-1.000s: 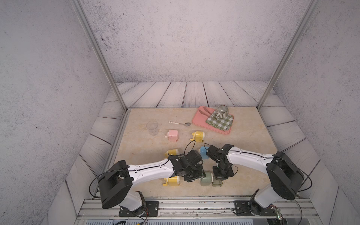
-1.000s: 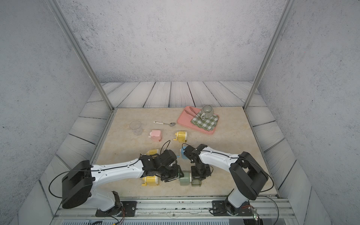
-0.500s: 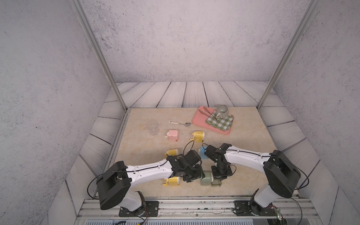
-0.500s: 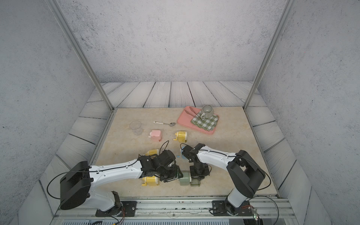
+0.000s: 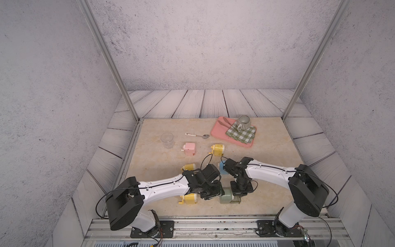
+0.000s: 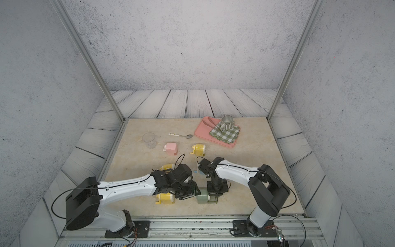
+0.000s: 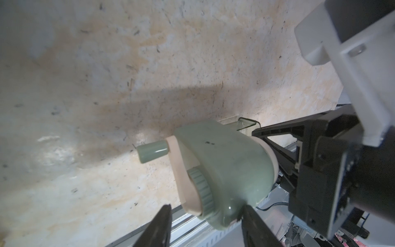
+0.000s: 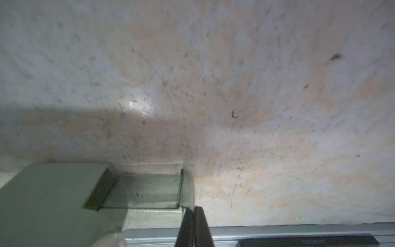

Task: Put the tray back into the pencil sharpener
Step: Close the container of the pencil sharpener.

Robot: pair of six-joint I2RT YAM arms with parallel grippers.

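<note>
The green pencil sharpener (image 5: 226, 196) (image 6: 202, 197) lies near the table's front edge, with its crank handle (image 7: 152, 150) pointing away from the right arm. Its clear tray (image 8: 149, 191) (image 5: 236, 200) sits partly in the slot, with the outer end sticking out. My left gripper (image 7: 208, 208) (image 5: 214, 192) is open and straddles the sharpener's (image 7: 224, 166) crank end. One finger (image 7: 252, 222) touches the body and the other stands a little apart. My right gripper (image 8: 195, 208) (image 5: 239, 192) is shut, its tips against the tray's outer end face.
Three yellow sharpeners (image 5: 190, 198) (image 5: 189, 166) (image 5: 218, 149), a pink one (image 5: 189, 148) and a blue object (image 5: 221, 170) lie around the arms. Farther back are a clear cup (image 5: 167, 140), a spoon (image 5: 197, 135) and a pink board (image 5: 218, 130) with cloth and mug. The metal front rail (image 5: 213, 222) is close.
My right gripper has shifted slightly left, toward the sharpener. The left jaws have narrowed a little around the sharpener.
</note>
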